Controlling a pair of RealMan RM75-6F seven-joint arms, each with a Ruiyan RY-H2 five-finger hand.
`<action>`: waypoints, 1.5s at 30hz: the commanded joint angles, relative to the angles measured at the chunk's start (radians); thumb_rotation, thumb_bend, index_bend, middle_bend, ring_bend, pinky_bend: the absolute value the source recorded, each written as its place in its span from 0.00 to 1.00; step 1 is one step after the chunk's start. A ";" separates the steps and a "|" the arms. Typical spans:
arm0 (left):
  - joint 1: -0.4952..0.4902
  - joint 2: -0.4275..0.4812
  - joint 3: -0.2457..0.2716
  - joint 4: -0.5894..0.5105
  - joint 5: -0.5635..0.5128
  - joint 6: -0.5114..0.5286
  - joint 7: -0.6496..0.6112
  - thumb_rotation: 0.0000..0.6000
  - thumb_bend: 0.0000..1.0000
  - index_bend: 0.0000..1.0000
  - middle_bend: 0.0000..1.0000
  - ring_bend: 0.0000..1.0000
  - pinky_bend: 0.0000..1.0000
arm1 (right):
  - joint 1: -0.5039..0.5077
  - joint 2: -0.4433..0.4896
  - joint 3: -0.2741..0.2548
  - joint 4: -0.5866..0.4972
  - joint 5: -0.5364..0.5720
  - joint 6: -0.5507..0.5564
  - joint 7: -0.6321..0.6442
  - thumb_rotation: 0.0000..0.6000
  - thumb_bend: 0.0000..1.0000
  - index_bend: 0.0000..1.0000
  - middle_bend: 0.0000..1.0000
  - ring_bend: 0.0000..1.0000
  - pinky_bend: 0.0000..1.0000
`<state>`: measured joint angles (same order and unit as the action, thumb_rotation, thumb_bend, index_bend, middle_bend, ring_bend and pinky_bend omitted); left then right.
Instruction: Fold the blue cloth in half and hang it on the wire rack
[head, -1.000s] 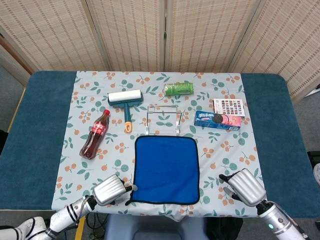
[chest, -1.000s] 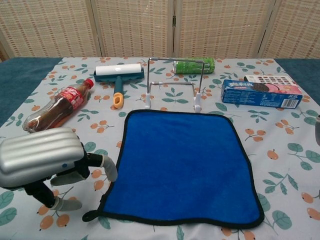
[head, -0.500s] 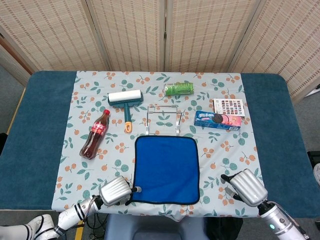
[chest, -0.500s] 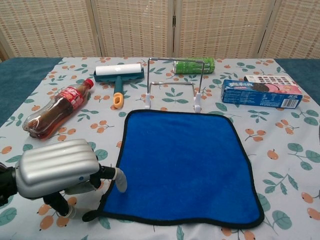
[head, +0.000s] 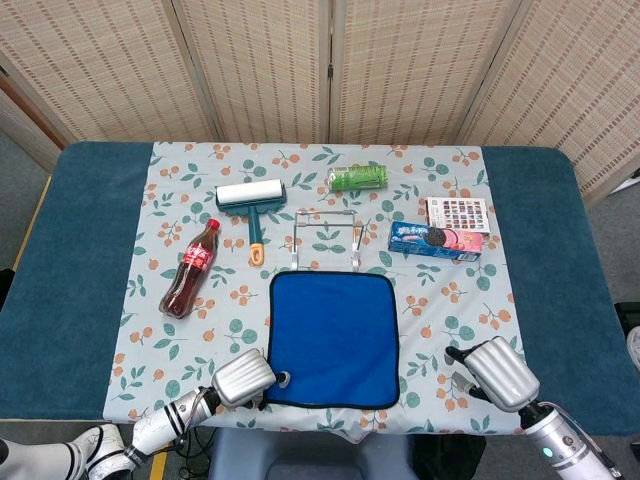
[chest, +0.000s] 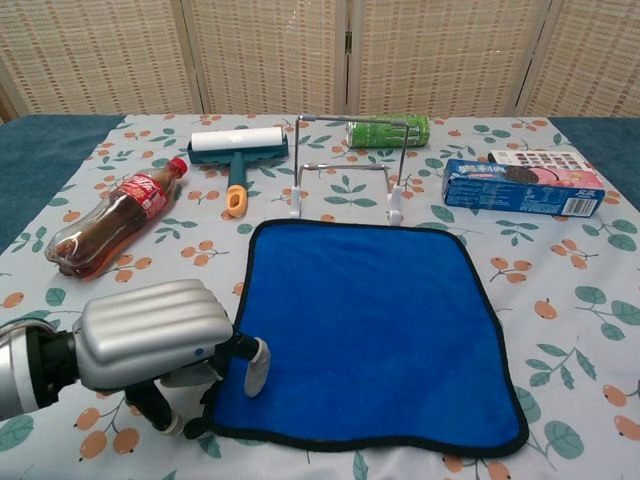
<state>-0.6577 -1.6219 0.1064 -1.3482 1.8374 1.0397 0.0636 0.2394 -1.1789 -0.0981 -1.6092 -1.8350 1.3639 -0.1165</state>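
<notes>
The blue cloth (head: 332, 338) (chest: 365, 328) lies flat and unfolded on the flowered tablecloth, just in front of the wire rack (head: 327, 240) (chest: 348, 166), which stands upright. My left hand (head: 246, 377) (chest: 150, 335) is at the cloth's near-left corner. One fingertip (chest: 256, 366) reaches over the cloth's left edge, and another lies low beside the corner. The cloth is not lifted. My right hand (head: 497, 372) hovers off the cloth's near-right corner, apart from it, holding nothing. It does not show in the chest view.
A cola bottle (head: 190, 268) (chest: 108, 224) lies at the left. Behind it is a lint roller (head: 251, 203) (chest: 236, 152). A green can (head: 358, 178) (chest: 388, 130) lies behind the rack. A cookie box (head: 435, 241) (chest: 522, 188) and a patterned card (head: 457, 213) are at the right.
My left hand has slid right along the near edge until its fingers reach the cloth's near-left corner. The right hand has stayed about where it was.
</notes>
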 joint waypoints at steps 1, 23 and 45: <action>-0.004 -0.002 -0.001 -0.003 -0.007 -0.002 0.000 1.00 0.24 0.48 0.93 0.80 0.89 | 0.001 -0.002 -0.001 0.005 -0.001 0.002 0.005 1.00 0.28 0.49 0.82 0.86 0.97; -0.017 -0.008 0.016 -0.024 -0.058 -0.020 0.020 1.00 0.43 0.61 0.96 0.82 0.91 | 0.062 -0.084 -0.026 0.062 -0.046 -0.083 0.024 1.00 0.25 0.49 0.84 0.88 0.98; -0.012 -0.004 0.028 -0.036 -0.067 0.009 0.003 1.00 0.43 0.61 0.96 0.83 0.91 | 0.169 -0.290 -0.044 0.205 -0.056 -0.230 0.018 1.00 0.20 0.49 0.86 0.89 0.99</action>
<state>-0.6694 -1.6259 0.1347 -1.3839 1.7702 1.0485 0.0668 0.4056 -1.4659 -0.1415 -1.4073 -1.8931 1.1375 -0.0959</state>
